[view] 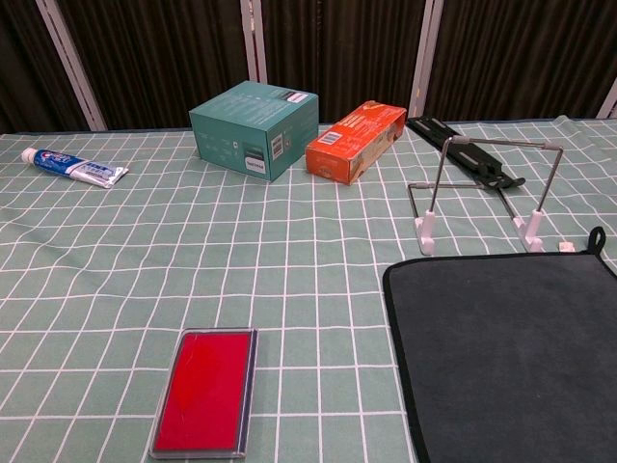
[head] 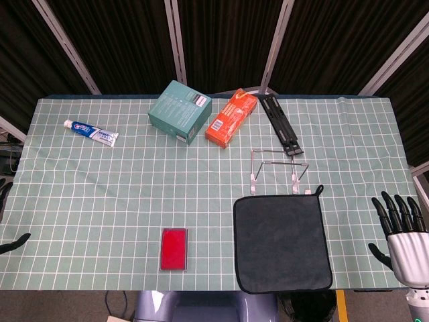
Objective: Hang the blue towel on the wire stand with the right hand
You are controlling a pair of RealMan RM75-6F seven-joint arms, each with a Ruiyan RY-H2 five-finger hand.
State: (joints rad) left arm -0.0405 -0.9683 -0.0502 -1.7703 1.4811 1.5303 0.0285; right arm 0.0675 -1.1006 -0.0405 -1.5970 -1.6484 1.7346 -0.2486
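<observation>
The blue towel lies flat and square on the near right of the table, dark, with a small loop at its far right corner; the chest view shows the towel too. Just behind it stands the wire stand, upright on white feet, also seen as the wire stand in the chest view. My right hand hovers at the table's right edge, to the right of the towel, fingers spread and holding nothing. Only dark fingertips of my left hand show at the far left edge, apart and holding nothing.
A red flat case lies near the front, left of the towel. At the back stand a teal box, an orange box and a black folded stand. A toothpaste tube lies far left.
</observation>
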